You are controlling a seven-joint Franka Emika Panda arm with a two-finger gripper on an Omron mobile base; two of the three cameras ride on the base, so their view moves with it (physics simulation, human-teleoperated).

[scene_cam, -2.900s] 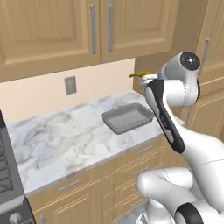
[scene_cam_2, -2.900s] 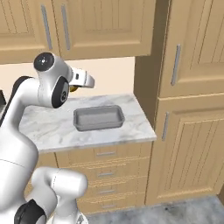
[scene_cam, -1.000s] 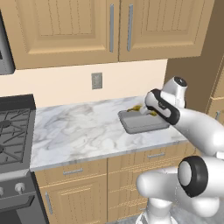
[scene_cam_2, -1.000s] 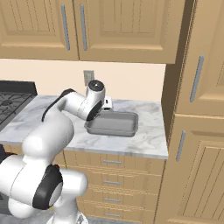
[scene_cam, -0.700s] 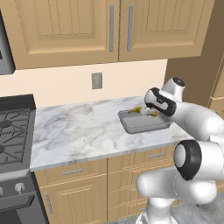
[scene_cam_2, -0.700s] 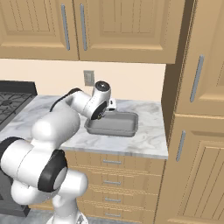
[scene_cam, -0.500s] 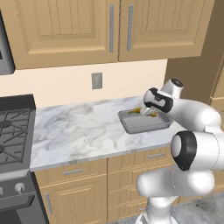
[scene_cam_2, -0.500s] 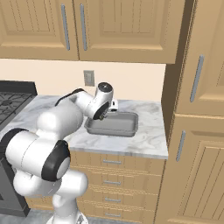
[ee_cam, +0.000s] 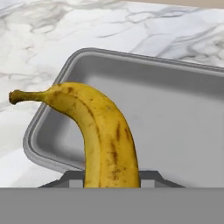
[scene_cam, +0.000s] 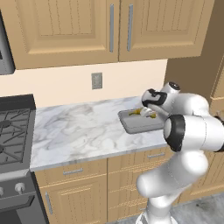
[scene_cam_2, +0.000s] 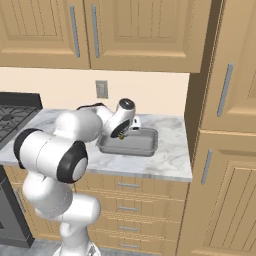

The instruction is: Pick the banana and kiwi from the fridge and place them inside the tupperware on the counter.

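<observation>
The counter (scene_cam: pixel 83 131) runs across the left base view, with a stove (scene_cam: pixel 11 131) at its 9 o'clock end and wall cupboards (scene_cam: pixel 109 26) at 12 o'clock above it. In the right base view a tall wood-panelled door (scene_cam_2: pixel 230 150) stands at 3 o'clock of the counter.

The arm (scene_cam: pixel 192 127) bends over the counter's 3 o'clock end. The tray (scene_cam: pixel 138 124) lies flat on the counter there; in the right base view the tray (scene_cam_2: pixel 137 145) is near the centre, just at 6 o'clock of the wrist.

The jaws (scene_cam: pixel 148 109) are low over the tray. They are closed on the banana (scene_cam: pixel 143 112), which hangs above the tray's inner part. In the hand view the banana (ee_cam: pixel 103 135) rises from 6 o'clock, between the jaws, and curves to 10 o'clock, its stem tip over the tray's rim (ee_cam: pixel 41 118). The tray floor behind it is bare grey.
</observation>
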